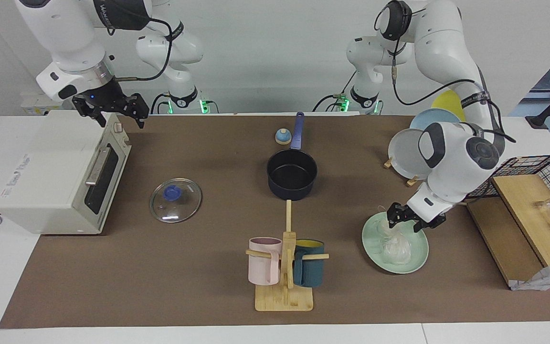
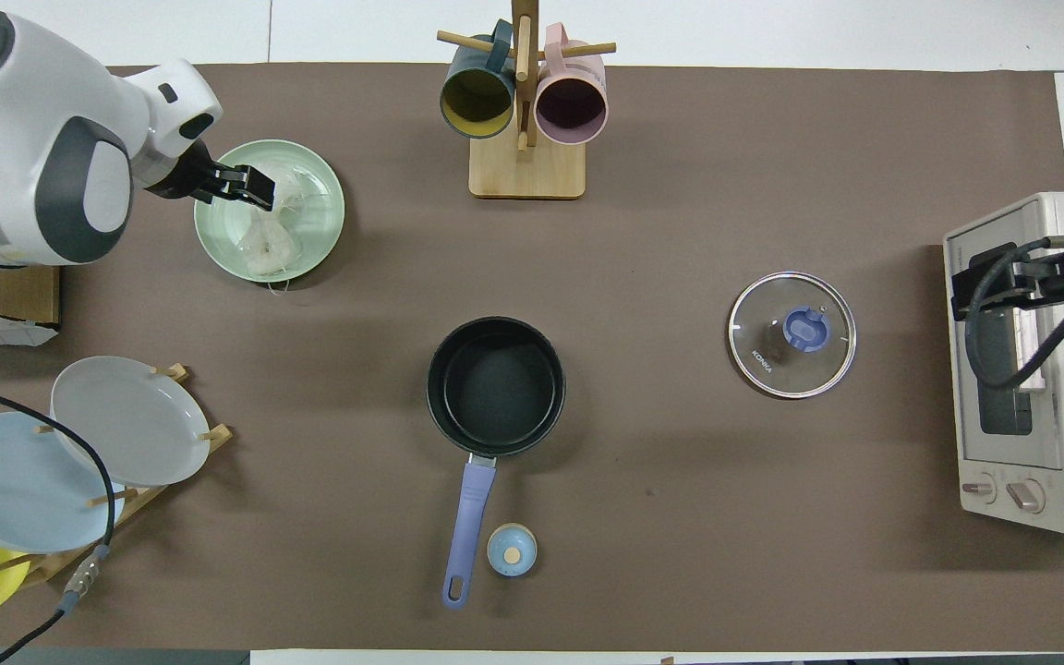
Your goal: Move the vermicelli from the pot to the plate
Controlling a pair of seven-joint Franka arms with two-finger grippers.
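The vermicelli [image 1: 396, 247] lies as a whitish clump on the mint-green plate [image 1: 369, 241], toward the left arm's end of the table. It also shows in the overhead view [image 2: 266, 247] on the plate [image 2: 318, 180]. My left gripper [image 1: 411, 221] hangs low over the plate's left side, fingers apart, with loose strands just under it. It also shows in the overhead view [image 2: 250, 185]. The navy pot [image 1: 292, 174] stands mid-table with a bare black inside [image 2: 495, 386], its blue handle pointing toward the robots. My right gripper [image 1: 117, 114] waits open above the toaster oven.
A glass lid [image 1: 175, 199] lies between the pot and the toaster oven [image 1: 60, 177]. A mug rack [image 1: 284, 267] stands farther from the robots than the pot. A plate rack [image 1: 408, 153], a wire basket [image 1: 537, 174] and a small blue knob [image 1: 283, 136] are also on the table.
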